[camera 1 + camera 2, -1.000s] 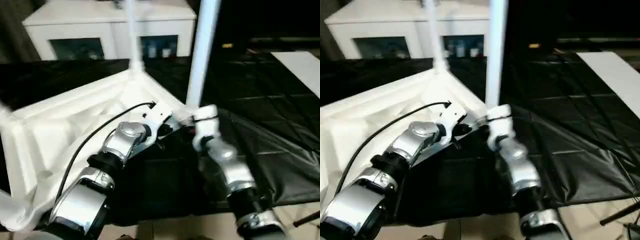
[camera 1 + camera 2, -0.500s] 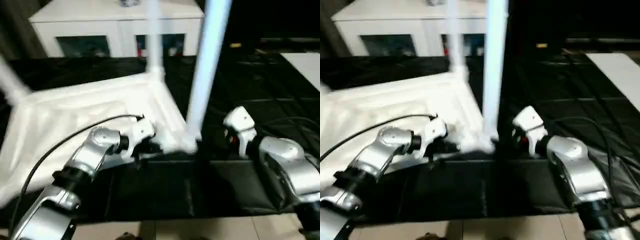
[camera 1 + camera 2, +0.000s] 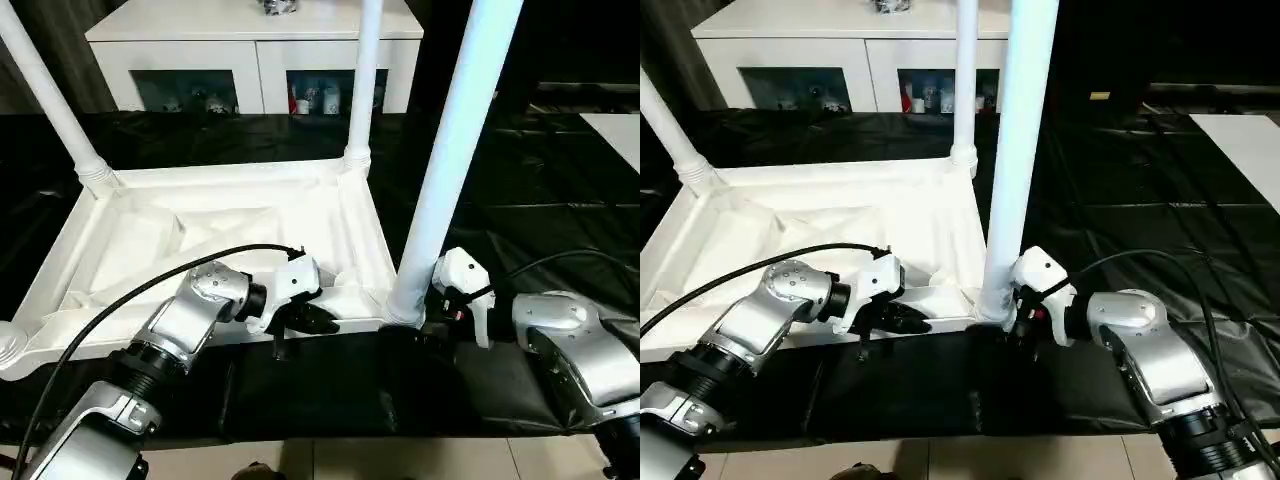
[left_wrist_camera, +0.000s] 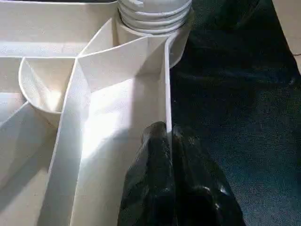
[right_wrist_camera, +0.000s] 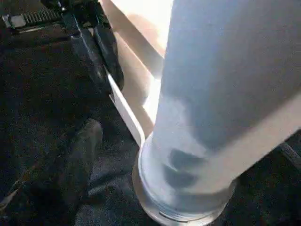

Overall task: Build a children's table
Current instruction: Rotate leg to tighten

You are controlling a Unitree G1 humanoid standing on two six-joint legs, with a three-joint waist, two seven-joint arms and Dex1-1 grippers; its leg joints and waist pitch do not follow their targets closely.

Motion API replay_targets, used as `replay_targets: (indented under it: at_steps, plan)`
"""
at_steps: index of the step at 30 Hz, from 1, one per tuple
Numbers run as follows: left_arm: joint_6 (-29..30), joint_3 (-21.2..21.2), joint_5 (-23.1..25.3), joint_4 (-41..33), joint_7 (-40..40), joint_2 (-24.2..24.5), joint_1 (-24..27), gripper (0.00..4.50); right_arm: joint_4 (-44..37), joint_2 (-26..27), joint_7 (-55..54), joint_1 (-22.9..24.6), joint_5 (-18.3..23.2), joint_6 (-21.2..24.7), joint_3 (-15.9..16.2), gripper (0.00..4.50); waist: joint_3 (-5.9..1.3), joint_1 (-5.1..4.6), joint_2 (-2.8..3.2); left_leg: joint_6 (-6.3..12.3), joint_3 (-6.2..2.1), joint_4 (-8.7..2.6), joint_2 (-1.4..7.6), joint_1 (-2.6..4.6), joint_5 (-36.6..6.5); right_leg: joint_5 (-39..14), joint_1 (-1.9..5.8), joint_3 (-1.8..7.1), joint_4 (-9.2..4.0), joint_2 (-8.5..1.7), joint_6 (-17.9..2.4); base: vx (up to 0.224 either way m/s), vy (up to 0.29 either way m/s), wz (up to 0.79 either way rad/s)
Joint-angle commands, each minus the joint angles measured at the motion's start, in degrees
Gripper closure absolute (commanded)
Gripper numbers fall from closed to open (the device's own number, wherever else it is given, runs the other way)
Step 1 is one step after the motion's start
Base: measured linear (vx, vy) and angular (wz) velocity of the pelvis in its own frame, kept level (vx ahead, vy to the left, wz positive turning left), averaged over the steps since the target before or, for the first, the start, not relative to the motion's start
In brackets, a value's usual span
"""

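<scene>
The children's table [image 3: 230,225] lies upside down on the black-covered work table, ribbed underside up. Three white legs stand in its corner sockets: far left [image 3: 50,95], far middle [image 3: 365,80] and near right [image 3: 450,170]. My left gripper [image 3: 322,320] is shut on the thin near rim [image 4: 167,117] of the top, one finger [image 4: 153,160] on each side of the wall. Low at the base of the near right leg [image 5: 188,188], my right gripper [image 3: 1018,322] stands open, with one black finger [image 5: 80,155] beside the socket.
A white cabinet [image 3: 250,40] with glass doors stands behind the work table [image 3: 560,180]. A white board [image 3: 620,125] lies at the far right. Black cables [image 3: 1180,260] run over the cover near my right arm. The table's front edge is just below my forearms.
The whole view has swung and levelled, so the camera moved. My right gripper drew away from the near leg, then came back to its base, open wider. The left grip holds.
</scene>
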Motion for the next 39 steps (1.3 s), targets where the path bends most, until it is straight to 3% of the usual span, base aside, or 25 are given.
replay_targets:
  at_steps: [1,4,13,23,33,37,39]
  plan:
    - [0.31,0.02,0.20,-1.78,0.08,0.22,-0.82,4.50,0.54,-0.42,0.26,-0.60,-0.28,-0.02,0.09,0.06,-3.80,-0.26,-0.75,2.05,-2.36,-4.85,4.59,1.38,-13.19,-16.63,2.13,2.98,-4.30,-4.21,-11.59,0.000,0.000,0.00]
    - [0.33,-0.30,0.41,-1.78,-0.08,0.22,-0.86,4.50,0.87,-0.68,0.60,-0.49,-0.42,-0.03,0.10,0.06,-3.85,-0.25,-0.89,2.67,-2.30,-4.74,4.53,1.26,-12.34,-15.02,2.29,2.95,-4.16,-4.19,-12.07,0.000,0.000,0.00]
    - [1.08,-1.06,0.33,-2.93,-0.54,-0.28,-0.14,4.50,1.38,-0.06,0.77,-0.02,0.33,-0.22,-0.14,0.87,-3.94,-0.16,-0.45,2.61,-2.36,-4.71,4.55,1.27,-12.31,-13.90,2.40,2.87,-4.03,-4.14,-12.64,0.000,0.000,0.00]
    - [1.47,-0.86,0.24,-2.66,-0.64,-0.04,-0.56,4.50,0.96,-1.25,2.25,0.62,0.41,-0.08,0.29,1.72,-3.98,-0.08,-0.64,2.82,-2.29,-4.62,4.56,1.33,-12.04,-13.30,2.49,2.85,-3.96,-4.14,-13.05,0.000,0.000,0.00]
    - [1.78,-0.50,0.28,-2.68,-0.29,0.02,-0.25,4.50,1.76,-1.85,3.05,0.55,-0.20,-0.18,0.81,1.86,-4.03,-0.02,-0.76,3.16,-2.28,-4.52,4.55,1.28,-11.26,-13.05,2.52,2.81,-3.88,-4.12,-13.05,0.000,0.000,0.00]
    - [3.13,1.39,-0.49,-1.30,2.79,-1.66,-0.79,4.50,5.18,1.86,-2.37,-0.53,-0.65,-0.15,-0.75,1.86,-3.93,-0.16,-1.06,2.98,-2.19,-4.48,4.47,1.37,-11.70,-14.62,2.36,2.81,-4.04,-4.17,-13.06,0.000,0.000,0.00]
    - [4.21,3.05,-0.53,1.48,7.06,-3.99,-2.16,4.50,9.57,8.53,-12.48,-2.48,-0.59,0.75,-4.17,1.87,-3.73,-0.64,-1.00,1.57,-2.27,-4.56,4.15,1.45,-14.02,-19.45,2.05,2.69,-4.67,-4.20,-12.08,0.000,0.000,0.00]
